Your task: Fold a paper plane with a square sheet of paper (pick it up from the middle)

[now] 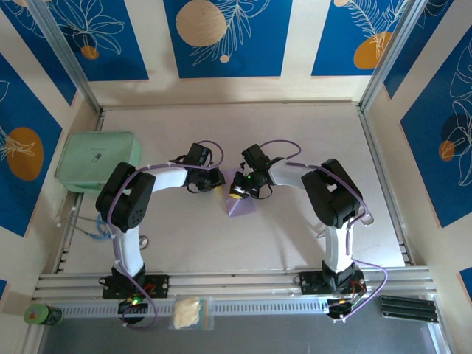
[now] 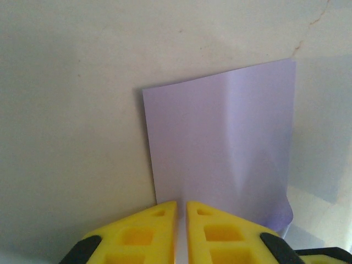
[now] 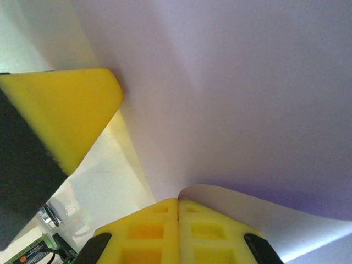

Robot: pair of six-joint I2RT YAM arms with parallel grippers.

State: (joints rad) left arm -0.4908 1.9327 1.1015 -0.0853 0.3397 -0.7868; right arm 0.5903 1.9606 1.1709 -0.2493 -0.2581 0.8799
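Note:
The square sheet of paper [image 1: 244, 206] is pale lilac and held at the table's middle between both grippers. In the left wrist view the sheet [image 2: 220, 143] shows a soft centre crease, and its near edge runs into my left gripper [image 2: 181, 204], whose jaws stand a thin slit apart on it. My right gripper [image 3: 178, 201] is shut on a curled edge of the sheet [image 3: 247, 82], which rises steeply in front of it. One left finger [image 3: 66, 110] presses against the sheet's side. From above, the left gripper [image 1: 219, 184] and right gripper [image 1: 237, 193] nearly touch. The paper plane is out of view.
A mint-green rounded box [image 1: 97, 161] sits at the table's left edge. On the near rail lie a small clear bag [image 1: 190, 313], a green-capped can [image 1: 43, 316] and black strips [image 1: 407, 306]. Metal frame posts rise at both back corners.

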